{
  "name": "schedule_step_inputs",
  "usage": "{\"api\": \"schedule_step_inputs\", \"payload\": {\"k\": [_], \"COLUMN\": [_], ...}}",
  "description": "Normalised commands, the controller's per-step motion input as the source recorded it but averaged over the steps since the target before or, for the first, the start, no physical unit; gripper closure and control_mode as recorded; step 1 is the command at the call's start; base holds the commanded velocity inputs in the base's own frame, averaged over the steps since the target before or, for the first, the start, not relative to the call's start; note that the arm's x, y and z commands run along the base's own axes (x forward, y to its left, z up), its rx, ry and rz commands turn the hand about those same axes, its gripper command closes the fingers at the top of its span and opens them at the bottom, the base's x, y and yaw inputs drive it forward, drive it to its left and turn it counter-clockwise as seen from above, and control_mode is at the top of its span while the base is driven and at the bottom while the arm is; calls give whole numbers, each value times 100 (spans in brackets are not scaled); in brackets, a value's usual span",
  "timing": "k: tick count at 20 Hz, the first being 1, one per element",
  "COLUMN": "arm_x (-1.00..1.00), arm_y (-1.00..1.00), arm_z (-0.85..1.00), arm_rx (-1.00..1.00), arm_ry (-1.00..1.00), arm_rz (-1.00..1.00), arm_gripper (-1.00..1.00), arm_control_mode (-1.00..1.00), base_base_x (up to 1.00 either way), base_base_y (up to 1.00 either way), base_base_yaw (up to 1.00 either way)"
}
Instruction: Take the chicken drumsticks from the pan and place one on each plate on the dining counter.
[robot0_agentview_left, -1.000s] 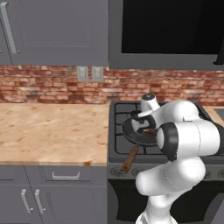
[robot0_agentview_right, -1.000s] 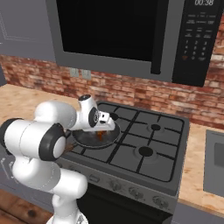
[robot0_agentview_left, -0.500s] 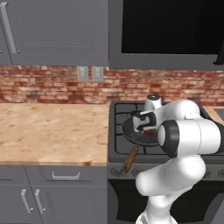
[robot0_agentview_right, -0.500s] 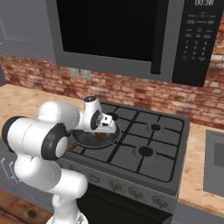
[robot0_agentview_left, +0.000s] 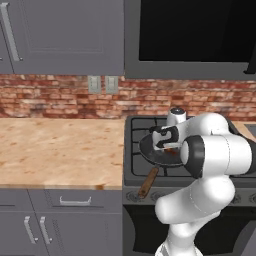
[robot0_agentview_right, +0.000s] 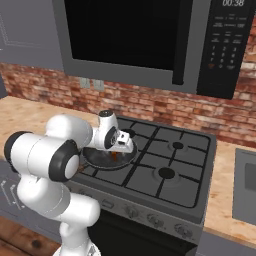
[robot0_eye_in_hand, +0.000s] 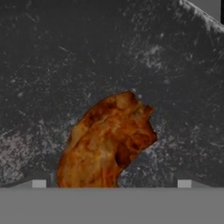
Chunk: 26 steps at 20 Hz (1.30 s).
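Spread wide and gripping nothing, our two-finger gripper (robot0_eye_in_hand: 111, 183) hangs low over a reddish-brown cooked drumstick (robot0_eye_in_hand: 107, 142) lying on the floor of the round dark frying pan (robot0_agentview_left: 156, 152), whose brown wooden handle (robot0_agentview_left: 148, 182) juts off the black stove (robot0_agentview_right: 165, 172).

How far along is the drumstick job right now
Nothing looks delivered yet. The pan sits on the stove, and a drumstick lies on its floor. In hand: the open gripper is low over the pan, its jaws straddling that drumstick without closing. Left: grasp it, carry it to a plate, then do the same with the other.
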Motion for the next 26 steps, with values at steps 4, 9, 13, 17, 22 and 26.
{"api": "schedule_step_inputs", "payload": {"k": [4,9,13,17,22,26], "arm_x": [-1,-3,-8,-19,-30,-27], "arm_y": [11,9,2,1,4,1], "arm_z": [-15,-16,-10,-6,3,50], "arm_rx": [1,0,1,3,9,10], "arm_ry": [0,0,-1,0,0,-19], "arm_rz": [0,0,0,0,0,2], "arm_gripper": [100,100,100,100,100,100], "arm_control_mode": [-100,-100,-100,-100,-100,-100], "base_base_x": [0,0,0,0,0,0], "base_base_y": [0,0,0,0,0,0], "base_base_yaw": [0,0,0,0,0,0]}}
